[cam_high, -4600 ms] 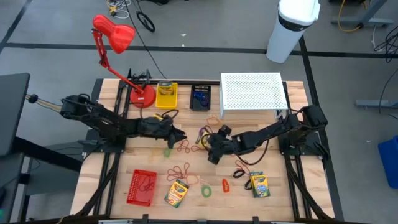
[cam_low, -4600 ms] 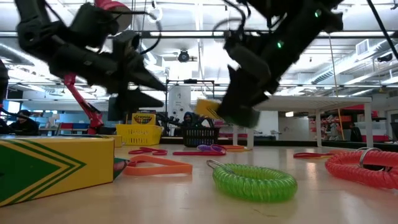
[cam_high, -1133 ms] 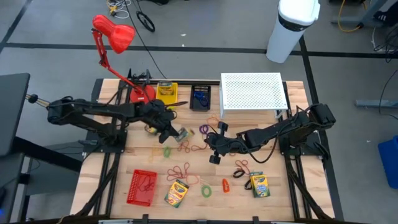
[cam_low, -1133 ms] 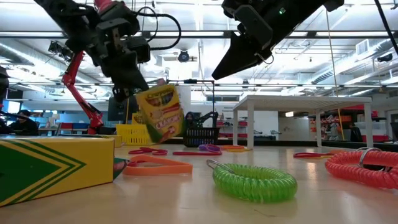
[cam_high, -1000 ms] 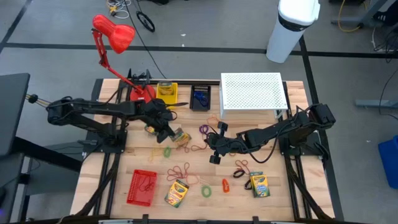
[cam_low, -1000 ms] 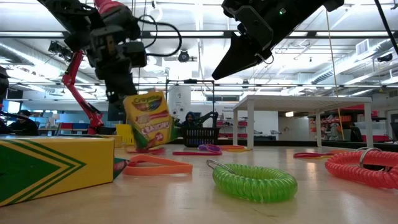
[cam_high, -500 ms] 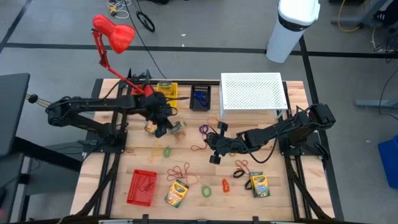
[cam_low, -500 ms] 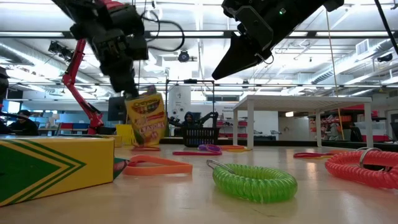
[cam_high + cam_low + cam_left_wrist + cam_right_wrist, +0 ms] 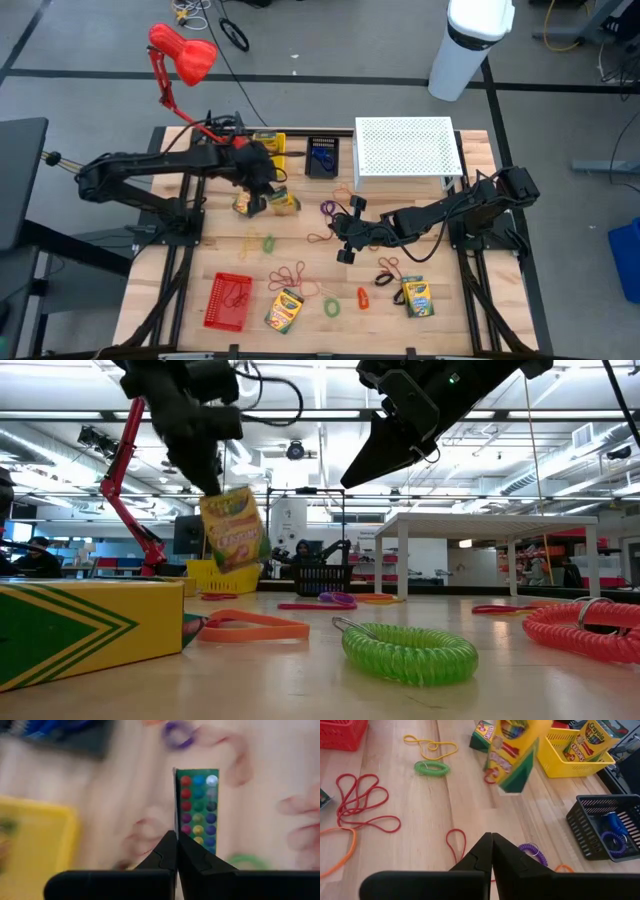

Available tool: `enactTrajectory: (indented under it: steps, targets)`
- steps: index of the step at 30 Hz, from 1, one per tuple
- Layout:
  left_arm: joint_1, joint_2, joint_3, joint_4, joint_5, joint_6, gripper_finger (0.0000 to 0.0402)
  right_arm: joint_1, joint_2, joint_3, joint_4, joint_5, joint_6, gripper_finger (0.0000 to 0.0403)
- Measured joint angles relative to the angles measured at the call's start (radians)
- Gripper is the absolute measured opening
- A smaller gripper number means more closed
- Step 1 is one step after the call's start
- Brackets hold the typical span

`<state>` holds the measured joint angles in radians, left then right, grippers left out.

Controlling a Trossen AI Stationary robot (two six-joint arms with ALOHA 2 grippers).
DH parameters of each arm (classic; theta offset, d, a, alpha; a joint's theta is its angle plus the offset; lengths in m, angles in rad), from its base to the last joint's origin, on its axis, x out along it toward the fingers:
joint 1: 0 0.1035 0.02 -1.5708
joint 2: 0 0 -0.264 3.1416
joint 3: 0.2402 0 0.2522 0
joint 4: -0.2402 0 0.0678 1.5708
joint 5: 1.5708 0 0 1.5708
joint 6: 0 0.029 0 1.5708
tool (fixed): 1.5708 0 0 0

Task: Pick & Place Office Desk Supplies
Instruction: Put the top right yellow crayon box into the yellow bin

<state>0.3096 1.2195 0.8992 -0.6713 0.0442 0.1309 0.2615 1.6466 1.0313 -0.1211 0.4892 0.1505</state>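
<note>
My left gripper (image 9: 264, 190) hangs over the table's far left part, shut on a yellow-and-green crayon box (image 9: 283, 203) (image 9: 232, 530) (image 9: 512, 755). Another crayon box (image 9: 243, 206) lies flat on the table just beside it. Right behind stands a yellow basket (image 9: 570, 757) with a crayon box (image 9: 590, 742) in it. My right gripper (image 9: 345, 250) (image 9: 491, 842) hovers shut over the table's middle and holds nothing. Two more crayon boxes (image 9: 284, 310) (image 9: 417, 297) lie near the front edge. My left gripper pinches the crayon box by a thin edge at its upper end (image 9: 217, 496) (image 9: 174, 827) between its two fingers. The fingers come from above, slanting down. The box hangs below them, tilted and clear of the table, its dotted green panel (image 9: 198, 810) beside the fingers.
A black basket (image 9: 322, 157) with blue and purple coils, a white perforated riser (image 9: 405, 152) and a red lamp (image 9: 185, 60) stand along the far edge. Red rubber bands (image 9: 295, 275), a green coil (image 9: 331, 307), an orange clip (image 9: 362, 297) and a red basket (image 9: 228, 300) lie nearer the front.
My left gripper has risen and gone toward the table's far edge, toward the yellow basket, rolling its wrist. The crayon box has passed from my right gripper to my left, higher above the table and turned about. My right gripper has risen and shut.
</note>
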Motion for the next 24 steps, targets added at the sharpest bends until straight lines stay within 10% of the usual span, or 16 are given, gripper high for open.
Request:
enactTrajectory:
  steps: [7,24]
  targets:
    - [0.0,0.072,-0.001,0.0,-0.203,0.082,0.0005,0.0,0.0,0.0,0.0,-0.011,0.001,0.0005]
    - [-0.088,0.112,-0.001,-0.033,-0.087,0.045,0.0005,0.0,0.0,0.0,-0.001,-0.011,0.0,0.0018]
